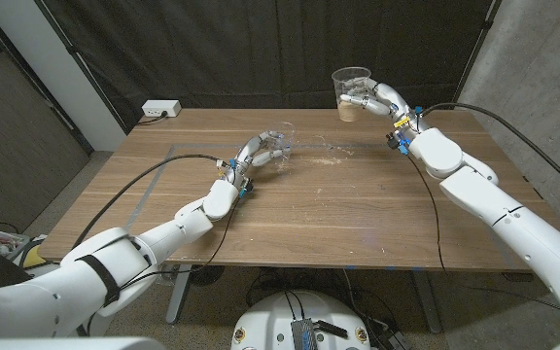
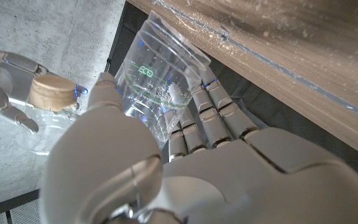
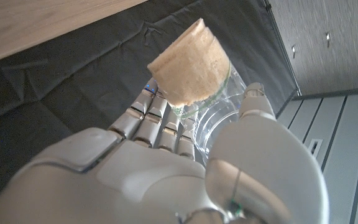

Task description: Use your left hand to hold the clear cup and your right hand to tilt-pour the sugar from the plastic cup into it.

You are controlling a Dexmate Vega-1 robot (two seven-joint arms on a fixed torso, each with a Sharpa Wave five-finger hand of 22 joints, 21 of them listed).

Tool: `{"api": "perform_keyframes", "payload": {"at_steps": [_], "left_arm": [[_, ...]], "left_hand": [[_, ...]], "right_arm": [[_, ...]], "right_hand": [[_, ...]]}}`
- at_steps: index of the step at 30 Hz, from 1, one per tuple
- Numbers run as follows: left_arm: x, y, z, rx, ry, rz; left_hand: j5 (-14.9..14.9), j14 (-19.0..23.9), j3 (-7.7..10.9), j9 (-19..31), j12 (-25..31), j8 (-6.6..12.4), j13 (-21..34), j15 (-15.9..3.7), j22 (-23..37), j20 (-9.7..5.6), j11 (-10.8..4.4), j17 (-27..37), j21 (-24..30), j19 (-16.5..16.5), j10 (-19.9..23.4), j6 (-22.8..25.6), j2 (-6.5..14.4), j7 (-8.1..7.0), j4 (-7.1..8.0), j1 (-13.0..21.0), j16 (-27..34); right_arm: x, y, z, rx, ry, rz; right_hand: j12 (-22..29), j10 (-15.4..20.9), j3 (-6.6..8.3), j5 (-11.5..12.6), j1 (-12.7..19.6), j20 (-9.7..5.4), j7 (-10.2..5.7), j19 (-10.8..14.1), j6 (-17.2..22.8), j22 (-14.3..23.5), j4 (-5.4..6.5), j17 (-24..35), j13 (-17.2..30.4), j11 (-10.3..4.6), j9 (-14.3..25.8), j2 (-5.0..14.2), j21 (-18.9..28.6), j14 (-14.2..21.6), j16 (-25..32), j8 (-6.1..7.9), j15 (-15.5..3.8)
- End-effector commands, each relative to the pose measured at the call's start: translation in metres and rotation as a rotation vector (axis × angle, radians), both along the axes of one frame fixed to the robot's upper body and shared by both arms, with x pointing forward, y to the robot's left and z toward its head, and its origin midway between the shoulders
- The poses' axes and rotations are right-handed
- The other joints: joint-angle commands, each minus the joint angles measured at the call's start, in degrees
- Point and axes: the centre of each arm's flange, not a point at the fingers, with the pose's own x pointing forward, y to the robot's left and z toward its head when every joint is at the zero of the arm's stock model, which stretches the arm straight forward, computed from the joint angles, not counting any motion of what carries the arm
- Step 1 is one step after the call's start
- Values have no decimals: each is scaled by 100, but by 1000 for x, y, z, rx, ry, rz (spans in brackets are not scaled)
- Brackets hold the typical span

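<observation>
- My left hand (image 1: 253, 153) grips the clear cup (image 1: 278, 146) near the middle of the wooden table (image 1: 358, 214), fingers on one side of its wall and thumb on the other.
- In my left wrist view those fingers (image 2: 207, 115) lie side by side along the cup's (image 2: 160, 87) wall, the thumb pressing the near side.
- This cup bears green printed marks, and a small patch of white grains clings inside it; how much lies at its bottom I cannot tell.
- In the head view it looks tipped rather than upright, though I cannot tell whether its base touches the wood.
- My right hand (image 1: 372, 99) holds the plastic cup (image 1: 351, 89) raised above the table's far right part, well apart from the clear cup.
- The right wrist view shows my fingers (image 3: 151, 121) wrapped around one side of that cup (image 3: 213, 118), thumb clamped on the other.
- The plastic cup holds a pale tan mass of sugar (image 3: 188, 65), packed in the shape of the cup's lower part; the rest of the cup is see-through.
- Loose white grains (image 1: 343, 151) are scattered on the tabletop between my two hands.
- A white power strip (image 1: 160, 110) sits at the table's far left corner.
</observation>
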Motion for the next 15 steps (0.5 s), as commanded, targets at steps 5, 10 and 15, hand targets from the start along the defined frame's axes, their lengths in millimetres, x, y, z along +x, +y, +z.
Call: {"api": "perform_keyframes", "payload": {"at_steps": [5,10,15], "left_arm": [[6,-13,0,52,46,-26],[7,-15,1,59,52,-34],[9,-16,3,66,55,-41]], "left_hand": [[-48,70,-55,27,25,26,29,-762,36,-324,6,46,43,-39,34,71,34,11,3,46,-8],[-58,91,-68,35,38,39,38,-760,45,-329,-8,65,61,-41,62,92,39,-3,7,57,-8],[-67,89,-82,42,40,45,33,-774,45,-326,-10,79,70,-41,84,99,39,0,13,57,-15]], "right_arm": [[-13,49,64,-288,112,-163],[-11,69,73,-372,135,-196],[-11,87,77,-444,159,-219]], "right_hand": [[-44,-34,15,-5,-62,-103,-44,-39,-27,-5,39,-3,-6,23,-3,20,20,15,-51,-40,-1044],[-76,-49,16,-4,-76,-92,-62,-54,-45,-12,48,-8,-30,51,-7,21,15,-10,-85,-54,-1041],[-101,-76,15,-2,-101,-82,-59,-73,-54,-18,64,-10,-37,50,-10,28,9,-14,-106,-65,-1040]]}}
